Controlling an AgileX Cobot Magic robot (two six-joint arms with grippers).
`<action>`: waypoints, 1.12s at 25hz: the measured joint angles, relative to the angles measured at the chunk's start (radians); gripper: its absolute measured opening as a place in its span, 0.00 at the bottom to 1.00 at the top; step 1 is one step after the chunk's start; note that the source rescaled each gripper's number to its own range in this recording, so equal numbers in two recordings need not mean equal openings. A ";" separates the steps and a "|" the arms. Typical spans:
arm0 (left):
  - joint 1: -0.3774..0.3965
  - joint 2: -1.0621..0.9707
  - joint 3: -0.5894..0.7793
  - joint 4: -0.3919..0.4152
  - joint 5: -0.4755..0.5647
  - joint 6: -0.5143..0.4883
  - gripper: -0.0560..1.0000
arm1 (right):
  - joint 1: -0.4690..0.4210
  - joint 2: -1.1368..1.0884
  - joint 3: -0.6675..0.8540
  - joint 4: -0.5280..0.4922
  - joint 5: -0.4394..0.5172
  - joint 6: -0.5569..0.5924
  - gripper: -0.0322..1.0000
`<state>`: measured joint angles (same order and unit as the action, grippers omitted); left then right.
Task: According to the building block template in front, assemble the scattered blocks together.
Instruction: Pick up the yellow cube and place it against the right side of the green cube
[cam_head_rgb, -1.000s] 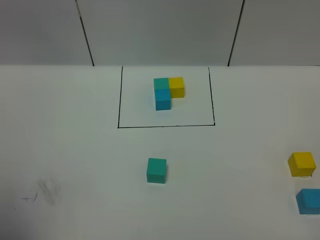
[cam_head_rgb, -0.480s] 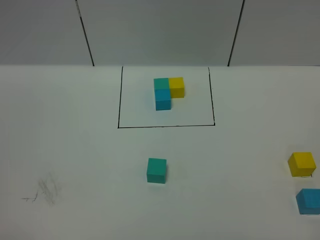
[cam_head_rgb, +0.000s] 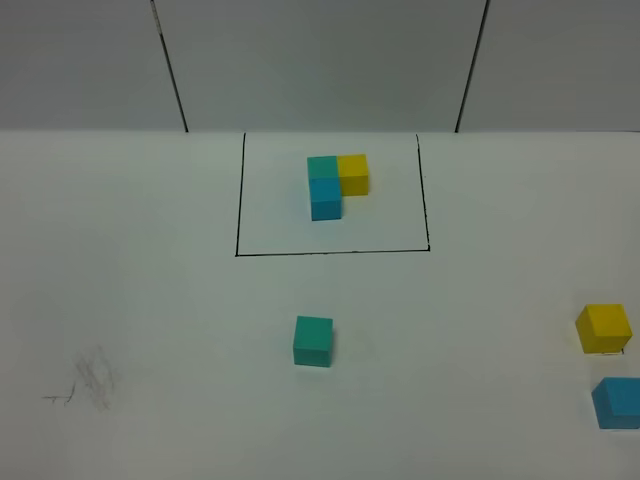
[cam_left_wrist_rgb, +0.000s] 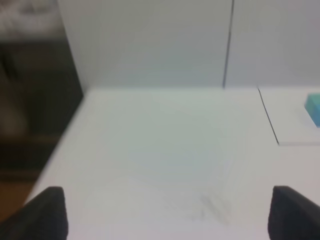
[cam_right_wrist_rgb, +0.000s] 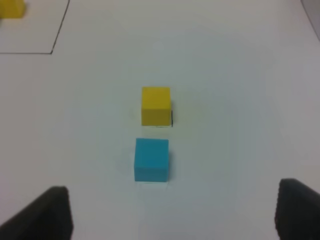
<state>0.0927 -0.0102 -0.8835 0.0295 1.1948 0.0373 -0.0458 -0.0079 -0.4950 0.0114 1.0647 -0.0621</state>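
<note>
Your left gripper has its dark fingers spread wide. Nothing sits between them, and only bare white table lies under them, near its left edge. A faint grey smudge marks the surface on that side.

Your right gripper is spread wide as well, fingers apart, holding and touching nothing.

Ahead of it lies the loose small matte sky-blue cube, close to the table's near right corner and partly cut off by the overhead view's edge. Just beyond it, apart by a narrow gap, is the loose small matte yellow cube, also hard by the right edge.

The loose small matte teal-green cube stands alone around the middle of the table, well apart from the other two.

Farther back, toward the far edge, is the building block template, three cubes touching in an L. Its teal-green cube is at the corner, its yellow one is beside that toward the right edge, and its sky-blue one is on the near side. A thin black drawn outline frames the group on three sides, and its side lines run up to the far edge. All three loose cubes sit outside that frame.
</note>
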 joint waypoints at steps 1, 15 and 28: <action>0.000 0.000 0.048 -0.009 0.000 -0.020 0.76 | 0.000 0.000 0.000 0.000 0.000 0.000 0.69; 0.004 0.001 0.375 -0.029 -0.119 -0.140 0.70 | 0.000 0.000 0.000 0.000 0.000 0.000 0.69; 0.004 0.001 0.377 -0.029 -0.127 -0.147 0.62 | 0.000 0.000 0.000 0.000 0.000 0.000 0.69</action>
<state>0.0971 -0.0092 -0.5069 0.0000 1.0679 -0.1096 -0.0458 -0.0079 -0.4950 0.0114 1.0647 -0.0621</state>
